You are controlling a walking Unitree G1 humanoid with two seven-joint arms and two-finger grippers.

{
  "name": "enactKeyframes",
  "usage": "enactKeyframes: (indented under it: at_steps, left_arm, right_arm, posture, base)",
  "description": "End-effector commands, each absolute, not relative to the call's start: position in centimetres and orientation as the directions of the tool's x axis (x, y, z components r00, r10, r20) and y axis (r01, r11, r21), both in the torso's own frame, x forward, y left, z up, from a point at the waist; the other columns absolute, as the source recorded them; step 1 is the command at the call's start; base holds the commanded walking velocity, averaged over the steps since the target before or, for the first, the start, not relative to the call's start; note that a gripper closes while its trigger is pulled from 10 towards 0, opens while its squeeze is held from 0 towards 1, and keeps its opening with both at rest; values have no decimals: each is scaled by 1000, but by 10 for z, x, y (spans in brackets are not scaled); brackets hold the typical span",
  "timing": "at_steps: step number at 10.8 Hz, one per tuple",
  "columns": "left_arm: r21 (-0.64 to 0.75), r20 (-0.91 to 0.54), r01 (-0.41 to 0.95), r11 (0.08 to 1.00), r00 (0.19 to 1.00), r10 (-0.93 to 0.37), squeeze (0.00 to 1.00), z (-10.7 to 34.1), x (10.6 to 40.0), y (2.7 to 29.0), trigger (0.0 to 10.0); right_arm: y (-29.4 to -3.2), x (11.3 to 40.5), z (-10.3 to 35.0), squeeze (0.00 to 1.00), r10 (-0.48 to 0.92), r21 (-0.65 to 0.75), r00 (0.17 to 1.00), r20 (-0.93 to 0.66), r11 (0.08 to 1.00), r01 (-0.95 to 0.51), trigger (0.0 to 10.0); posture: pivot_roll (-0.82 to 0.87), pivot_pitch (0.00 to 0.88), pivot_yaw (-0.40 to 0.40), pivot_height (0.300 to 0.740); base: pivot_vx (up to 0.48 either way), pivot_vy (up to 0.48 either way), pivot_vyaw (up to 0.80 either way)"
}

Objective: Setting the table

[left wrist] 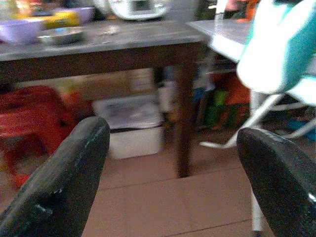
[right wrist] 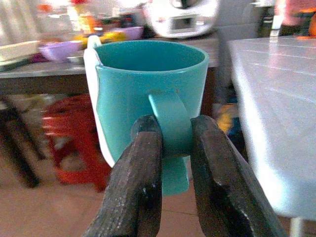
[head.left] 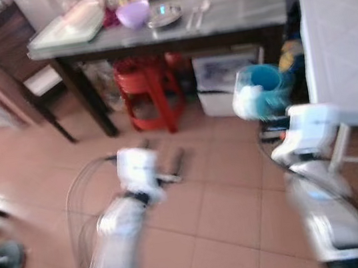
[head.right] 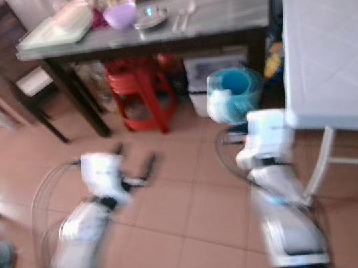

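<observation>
Right claw (right wrist: 175, 148) is pinching the teal cup (right wrist: 148, 94) by just its handle, white table (right wrist: 276, 123) beside it. Left claw (left wrist: 173, 163) is hanging wide, empty. Walking jolts could be twisting that cup loose.

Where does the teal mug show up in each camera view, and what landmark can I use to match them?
Left eye view: teal mug right of centre, above the right hand.
Right eye view: centre, by the white table's near corner.
Left wrist view: upper right edge, beyond the open left hand.
Right wrist view: centre, handle clamped between the fingers.
Shared landmark: the red stool under the dark table.
</observation>
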State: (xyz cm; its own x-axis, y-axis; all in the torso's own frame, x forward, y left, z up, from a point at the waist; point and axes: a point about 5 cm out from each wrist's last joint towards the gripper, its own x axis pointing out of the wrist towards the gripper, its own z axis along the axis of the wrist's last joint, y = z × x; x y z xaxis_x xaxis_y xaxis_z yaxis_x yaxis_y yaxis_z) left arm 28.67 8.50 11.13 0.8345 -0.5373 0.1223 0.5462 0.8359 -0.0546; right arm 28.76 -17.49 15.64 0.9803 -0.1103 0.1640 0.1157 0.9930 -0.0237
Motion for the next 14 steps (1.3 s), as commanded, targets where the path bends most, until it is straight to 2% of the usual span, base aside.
enactKeyframes:
  at_steps: [1, 5, 9, 13, 14]
  left_arm:
    - [-32, 117, 513, 858, 855, -506, 0, 113, 289, 101, 10000]
    - [-30, 118, 512, 858, 854, -506, 0, 114, 289, 100, 10000]
    - [-19, 136, 435, 900, 893, -429, 0, 121, 302, 103, 10000]
    - [-8, 131, 363, 932, 924, -359, 0, 120, 303, 115, 10000]
    - [-3, 110, 326, 945, 940, -324, 0, 114, 296, 129, 10000]
  right_arm:
    - [-161, 288, 162, 0, -66, -9, 979, 194, 998, 69, 10000]
    - [-162, 288, 163, 0, -72, -15, 978, 196, 997, 76, 10000]
    - [-161, 287, 162, 0, -73, -7, 978, 197, 997, 76, 10000]
    - [-163, 271, 157, 0, -65, -33, 979, 193, 997, 73, 10000]
    - [-164, 259, 153, 0, -70, -38, 980, 185, 996, 78, 10000]
  posture:
    - [-95, 78, 155, 740]
    - [-96, 80, 159, 740]
    - [-97, 75, 162, 740]
    - [-102, 73, 158, 740]
    - [-110, 74, 157, 740]
  base:
    - [322, 0, 0]
    - [321, 0, 0]
    - [263, 0, 475]
    - [0, 0, 0]
    - [0, 0, 0]
